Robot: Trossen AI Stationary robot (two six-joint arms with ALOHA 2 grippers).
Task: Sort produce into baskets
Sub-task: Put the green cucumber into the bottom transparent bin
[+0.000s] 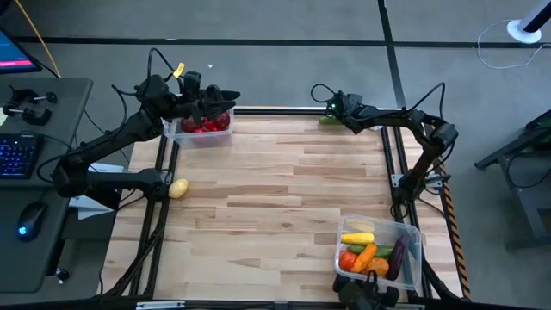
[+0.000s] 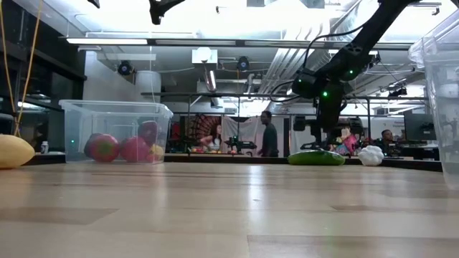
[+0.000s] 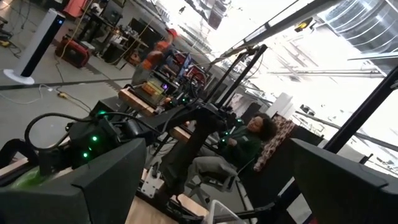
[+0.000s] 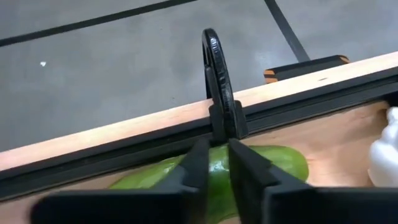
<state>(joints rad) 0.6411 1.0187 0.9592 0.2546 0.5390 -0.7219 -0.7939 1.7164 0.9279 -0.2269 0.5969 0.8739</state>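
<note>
High view: right gripper [image 1: 331, 110] is sitting at approx 1 o'clock on the table [image 1: 275, 198], at the far edge, w/ its fingers closing over a green cucumber [image 1: 327, 120]. Right wrist view is showing the cucumber [image 4: 249, 163] under the two dark fingers, still lying on the wood, w/ white garlic [image 4: 384, 152] just beside it.

Left gripper [image 1: 225, 96] is hovering at approx 11 o'clock over the far-left tub [image 1: 200, 132], fingers spread wide, holding nothing.

Progress, judging by what's lying where: mostly done. Far-left tub is holding red pieces [image 2: 118, 148], apples or similar. Near-right tub [image 1: 411, 245], approx 5 o'clock, is holding a lemon or other yellow piece, orange, green and purple pieces.

Still loose: cucumber (not gripped, not yet lifted), garlic [image 2: 371, 155] next to it, and a yellow lemon [image 1: 178, 189] at approx 9 o'clock near the left edge. So three pieces are left to bin.
</note>
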